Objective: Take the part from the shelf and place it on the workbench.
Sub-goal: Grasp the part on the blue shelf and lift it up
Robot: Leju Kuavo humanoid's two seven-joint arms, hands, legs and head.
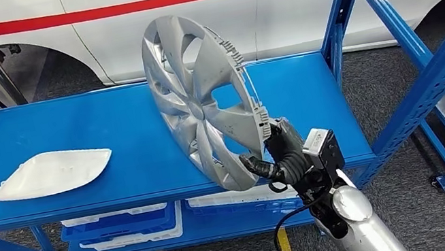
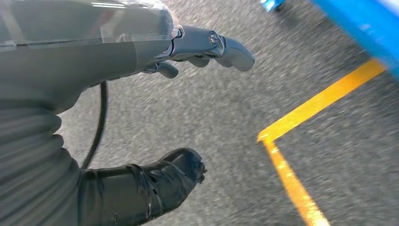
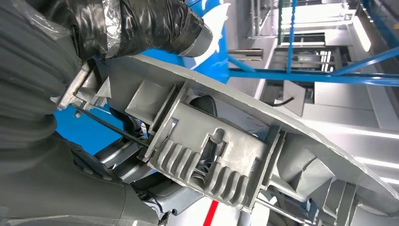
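silver spoked hubcap (image 1: 205,101) stands tilted, rim pinched by right hand (image 1: 283,153); left hand (image 2: 141,117) spread.

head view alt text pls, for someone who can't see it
The robot's right hand grips the rim of a silver hubcap, held on edge above a blue shelf. A white plastic part lies flat on the shelf's left side.
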